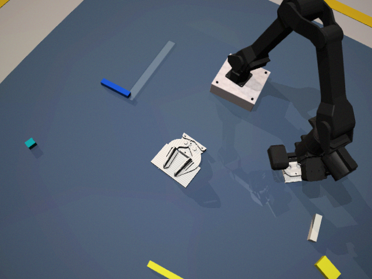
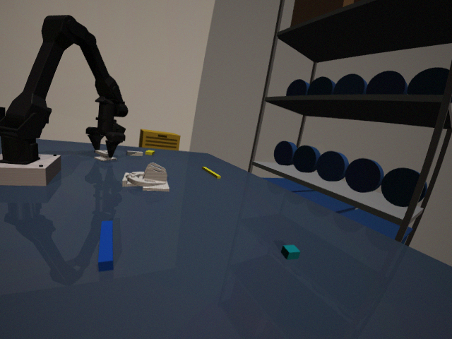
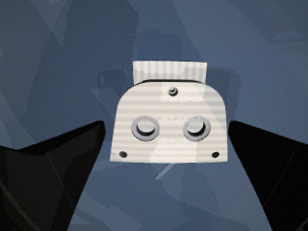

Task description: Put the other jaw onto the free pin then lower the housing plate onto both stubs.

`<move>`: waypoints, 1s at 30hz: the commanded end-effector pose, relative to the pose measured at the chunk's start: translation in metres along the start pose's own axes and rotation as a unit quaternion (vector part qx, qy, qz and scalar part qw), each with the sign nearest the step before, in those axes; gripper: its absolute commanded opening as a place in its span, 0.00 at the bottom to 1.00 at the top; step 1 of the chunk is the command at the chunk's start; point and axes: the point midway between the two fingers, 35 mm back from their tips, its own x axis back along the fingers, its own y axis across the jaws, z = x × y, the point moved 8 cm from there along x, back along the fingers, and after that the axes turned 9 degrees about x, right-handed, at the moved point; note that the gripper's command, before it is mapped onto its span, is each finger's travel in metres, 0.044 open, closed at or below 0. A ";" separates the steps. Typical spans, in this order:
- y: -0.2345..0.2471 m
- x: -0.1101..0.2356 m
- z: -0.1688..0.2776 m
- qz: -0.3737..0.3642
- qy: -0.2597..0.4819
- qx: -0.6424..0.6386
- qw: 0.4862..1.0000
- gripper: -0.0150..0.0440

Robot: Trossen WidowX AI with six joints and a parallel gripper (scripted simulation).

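Note:
The white housing plate [image 3: 168,146] [image 1: 289,173], with two round holes, rests raised on a ribbed white support [image 3: 169,71] at the right of the top view. My gripper [image 3: 167,127] [image 2: 103,154] is open and empty, low around the plate, one fingertip close beside each side edge. From above, the arm partly hides the plate. The white gripper base [image 1: 186,180] [image 2: 157,188] lies mid-table. Its two jaws, the left jaw [image 1: 170,157] and the right jaw [image 1: 183,168], stand side by side on it, roughly mirrored. Their gear teeth are too small to judge.
A white block [image 1: 314,228] [image 2: 134,153] and a yellow block [image 1: 328,267] [image 2: 150,152] lie beyond the plate. A yellow bar [image 1: 165,270] [image 2: 211,172], a blue bar [image 1: 115,87] [image 2: 105,244], a grey strip [image 1: 153,68] and a teal cube [image 1: 30,142] [image 2: 291,252] lie apart.

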 end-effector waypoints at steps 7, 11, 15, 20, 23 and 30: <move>0.000 -0.007 0.001 0.002 0.005 -0.003 1.000 1.00; 0.000 -0.007 0.001 0.002 0.005 -0.003 1.000 1.00; 0.000 -0.007 0.001 0.002 0.005 -0.003 1.000 1.00; 0.000 -0.007 0.001 0.002 0.005 -0.003 1.000 1.00; 0.000 -0.007 0.001 0.002 0.005 -0.003 1.000 1.00; 0.000 -0.006 0.001 0.001 0.005 0.000 1.000 0.97</move>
